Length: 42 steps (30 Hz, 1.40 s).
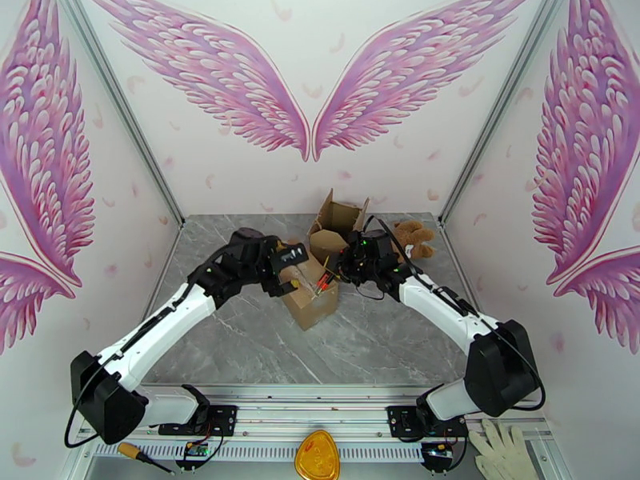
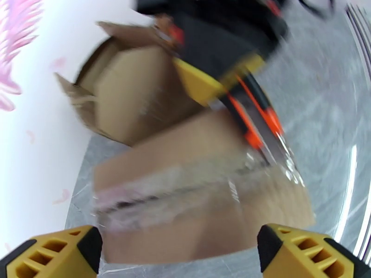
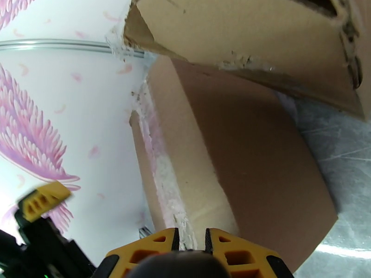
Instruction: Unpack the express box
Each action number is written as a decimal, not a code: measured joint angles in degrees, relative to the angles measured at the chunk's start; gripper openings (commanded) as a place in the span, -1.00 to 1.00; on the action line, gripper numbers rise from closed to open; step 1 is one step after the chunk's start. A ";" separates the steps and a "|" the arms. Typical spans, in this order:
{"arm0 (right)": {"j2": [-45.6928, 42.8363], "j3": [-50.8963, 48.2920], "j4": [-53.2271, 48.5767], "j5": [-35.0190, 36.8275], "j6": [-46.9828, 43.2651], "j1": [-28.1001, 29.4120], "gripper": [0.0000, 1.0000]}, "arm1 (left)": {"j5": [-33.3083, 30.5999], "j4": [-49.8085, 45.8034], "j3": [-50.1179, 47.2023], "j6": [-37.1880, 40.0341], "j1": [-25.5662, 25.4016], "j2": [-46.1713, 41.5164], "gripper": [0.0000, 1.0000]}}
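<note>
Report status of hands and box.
Left hand open at taped box. Right hand shut on knife, blade at tape. Open box close behind.

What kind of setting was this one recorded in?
Likely a purpose-built robot recording booth: white walls printed with pink wings, a grey marble-look tabletop, and a metal mounting rail along its near edge.

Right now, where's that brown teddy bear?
In the overhead view, the teddy bear lies near the back right corner of the table, just right of the opened cardboard box.
</note>
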 measured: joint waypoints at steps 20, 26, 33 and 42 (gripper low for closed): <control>0.46 1.25 -2.32 0.42 -1.36 0.20 -1.00 | -3.72 -3.30 15.61 -34.32 7.19 26.45 0.68; -1.99 0.55 -2.47 3.65 -1.33 0.17 -1.00 | -3.67 -2.64 14.64 -42.18 8.96 27.47 0.59; -8.55 -4.13 -2.49 9.01 -0.35 0.17 -1.00 | -3.61 -1.22 6.95 -51.67 10.36 21.99 0.53; -18.05 -13.29 -0.20 14.53 5.14 -1.20 -1.00 | -5.07 -0.17 -4.68 -64.28 11.17 11.67 0.49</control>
